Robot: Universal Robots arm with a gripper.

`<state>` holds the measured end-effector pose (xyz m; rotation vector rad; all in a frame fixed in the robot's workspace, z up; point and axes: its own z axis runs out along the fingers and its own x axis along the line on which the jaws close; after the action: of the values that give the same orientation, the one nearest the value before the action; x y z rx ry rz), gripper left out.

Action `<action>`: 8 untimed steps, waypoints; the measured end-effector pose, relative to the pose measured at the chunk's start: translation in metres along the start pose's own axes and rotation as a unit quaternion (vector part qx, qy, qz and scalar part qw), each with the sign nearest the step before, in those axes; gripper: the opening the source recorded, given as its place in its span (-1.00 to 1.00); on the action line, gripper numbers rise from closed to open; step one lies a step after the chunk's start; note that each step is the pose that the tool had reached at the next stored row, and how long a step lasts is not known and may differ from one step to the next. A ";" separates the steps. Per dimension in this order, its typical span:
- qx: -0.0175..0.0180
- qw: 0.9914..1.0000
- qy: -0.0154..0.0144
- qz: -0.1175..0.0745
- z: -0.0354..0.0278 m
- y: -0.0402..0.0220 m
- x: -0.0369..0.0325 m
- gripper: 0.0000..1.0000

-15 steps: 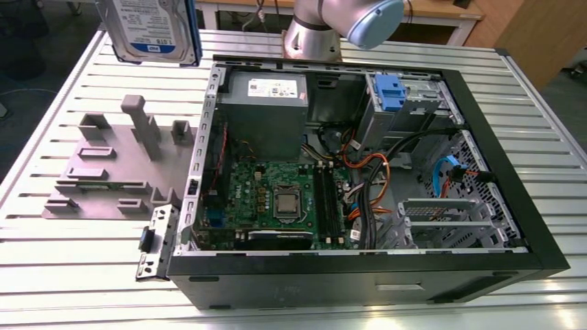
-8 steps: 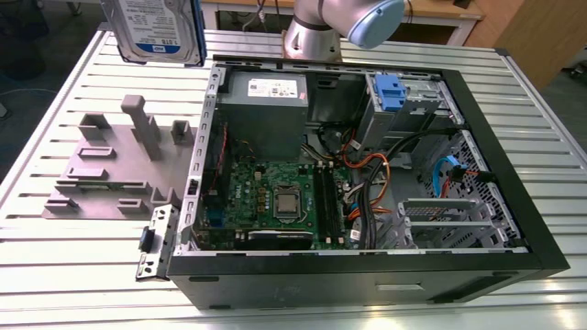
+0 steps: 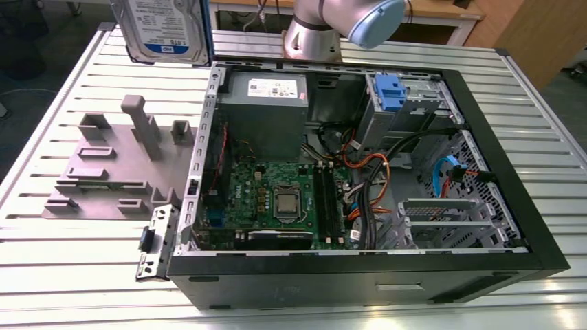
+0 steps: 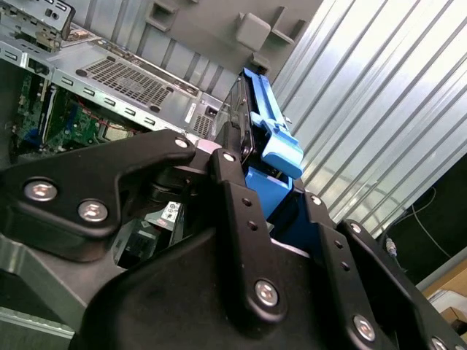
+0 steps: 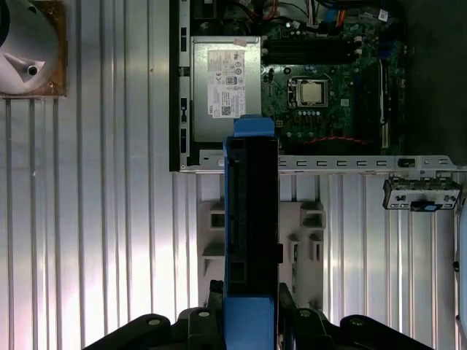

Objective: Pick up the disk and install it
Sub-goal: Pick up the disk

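— Where do we find the disk point(image 3: 170, 31)?

— In the exterior view we see it lifted clear of the table point(image 3: 55, 254), at the upper edge toward the exterior view's left. Its white-and-blue label faces the camera. It hangs near the far corner of the open computer case point(image 3: 367, 285), with the arm point(image 3: 317, 31) just beside it. The grey stand point(image 3: 110, 165) sits on the table lower in that picture.

— And how does it sit in the gripper point(image 5: 250, 324)?

— In the first wrist view we look along the disk point(image 5: 250, 219) edge-on, with its blue rail point(image 5: 235, 240) toward us. The black fingers point(image 5: 203, 321) stand one on each side of it, drawn in against it. The disk fills the gap between them, so we take it as firmly clamped.

— Do we get the same from the other camera?

— Yes. In the second wrist view the gripper point(image 4: 273, 200) has the disk point(image 4: 244, 109) wedged between its fingers point(image 4: 237, 211), and the disk reaches out well past the fingertips.

— What do we see behind it?

— In the first wrist view, the grey stand, the case's side wall, a grey metal box point(image 5: 222, 87) with a white sticker, and the green circuit board point(image 5: 328, 102).
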<state>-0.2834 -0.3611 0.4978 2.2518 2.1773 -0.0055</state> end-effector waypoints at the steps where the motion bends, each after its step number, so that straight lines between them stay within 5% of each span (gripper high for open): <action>1: 0.000 1.000 0.000 0.000 0.0000 0.0017 0.0001 -0.27; 8: 0.000 1.000 0.000 0.000 0.0000 0.0148 0.0005 -0.27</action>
<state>-0.2686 -0.3611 0.4979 2.2518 2.1772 -0.0056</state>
